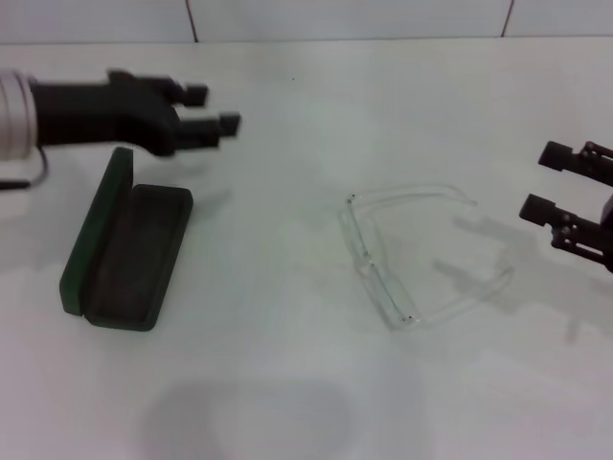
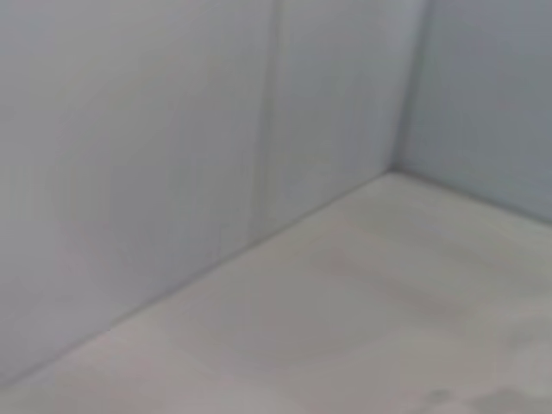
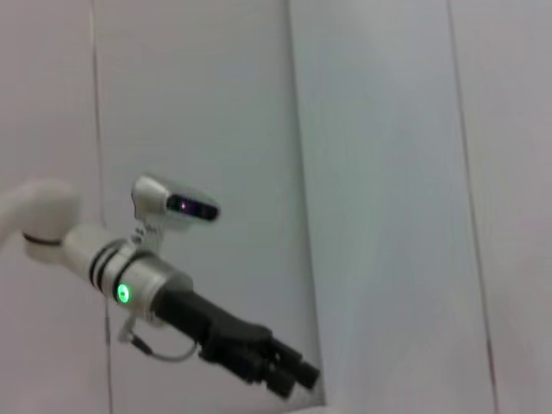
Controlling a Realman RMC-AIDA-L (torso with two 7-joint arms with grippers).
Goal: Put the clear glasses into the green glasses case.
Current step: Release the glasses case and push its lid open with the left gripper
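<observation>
Green glasses case (image 1: pixel 129 251) lies open at table's left, lid up. Clear glasses (image 1: pixel 407 254) sit mid-right w/ arms unfolded, well apart from it. Left gripper (image 1: pixel 213 110) hovers just beyond the case, fingers spread, empty; right gripper (image 1: pixel 554 180) waits near the glasses, released too. Risk: slick clear frame may slip from the pinch, and unfolded arms prob. won't fit the case.

White table (image 1: pixel 287 402) w/ open green glasses case (image 1: pixel 129 254) & clear glasses (image 1: pixel 407 254).

A plain white table (image 1: pixel 287 383) fills most of the head view, its surface marked only by soft grey shadows. Behind it stands a pale wall (image 1: pixel 345 17) of flat panels divided by thin dark vertical seams
</observation>
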